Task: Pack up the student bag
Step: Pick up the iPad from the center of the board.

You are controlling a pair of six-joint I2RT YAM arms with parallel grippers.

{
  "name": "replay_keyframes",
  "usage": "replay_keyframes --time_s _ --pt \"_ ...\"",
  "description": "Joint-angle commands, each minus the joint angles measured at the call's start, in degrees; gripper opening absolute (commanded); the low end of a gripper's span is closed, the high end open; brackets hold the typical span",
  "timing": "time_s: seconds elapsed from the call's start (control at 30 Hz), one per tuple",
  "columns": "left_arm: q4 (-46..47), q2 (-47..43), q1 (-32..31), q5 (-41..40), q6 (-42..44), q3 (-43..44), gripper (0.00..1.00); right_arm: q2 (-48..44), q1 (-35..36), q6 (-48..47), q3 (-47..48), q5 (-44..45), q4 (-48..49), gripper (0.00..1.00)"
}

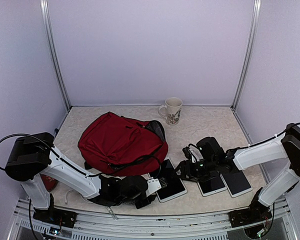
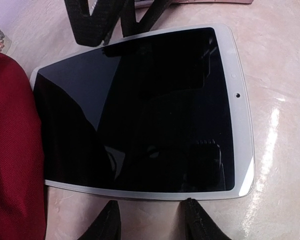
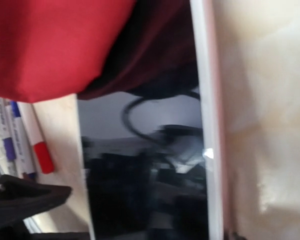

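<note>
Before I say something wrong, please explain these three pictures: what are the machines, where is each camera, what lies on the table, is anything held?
These are two robot arms with two-finger grippers. The wide picture looks down from above and behind them; the other two come from cameras on the wrists. On the table lie a red backpack, a mug, markers, one tablet beside the backpack and two more tablets. The left gripper and the right gripper stand open at that first tablet. Nothing is held.

Student bag (image 1: 122, 142) sits left of centre on the table (image 1: 210, 130), mug (image 1: 172, 110) behind its right corner; one tablet (image 1: 171, 187) lies against its right-front edge, two more tablets (image 1: 224, 184) side by side further right.
</note>
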Motion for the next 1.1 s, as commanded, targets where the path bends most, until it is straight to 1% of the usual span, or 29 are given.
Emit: replay_keyframes --time_s 0.0,0.07,0.17,0.43,0.63,0.7,0.73,0.87,1.07 --pt "-0.93 3.46 0.77 2.87 0.02 -0.60 0.43 -4.06 2.71 1.06 0.51 -9.33 1.56 0.64" --pt "-0.49 3.04 0.93 2.89 0.00 -1.14 0.43 -6.04 2.74 0.78 -0.16 -8.07 -0.81 0.64" --pt "-0.03 2.63 1.23 3.34 0.22 -1.83 0.44 -7.60 2.74 0.97 -1.13 -7.48 -1.88 0.63" --pt "0.59 4.08 1.95 4.22 1.46 -0.39 0.44 -4.97 2.97 2.90 -2.58 -8.63 1.27 0.63" --pt "1.45 7.19 2.18 4.91 3.04 3.04 0.45 -6.81 3.55 5.70 -4.50 -8.74 3.65 0.62" --pt "1.60 8.54 2.20 5.36 3.45 4.52 0.44 -8.21 3.74 7.12 -5.94 -8.64 4.55 0.61" --pt "1.64 10.08 2.23 6.58 4.06 6.59 0.45 -11.79 3.82 8.17 -7.95 -7.01 3.08 0.61" --pt "1.50 12.83 2.18 7.95 5.44 10.57 0.45 -17.30 3.79 9.17 -10.41 -2.96 0.07 0.60" --pt "1.20 16.39 2.15 9.37 6.47 14.97 0.45 -21.18 3.78 11.22 -12.46 -3.03 0.15 0.60"
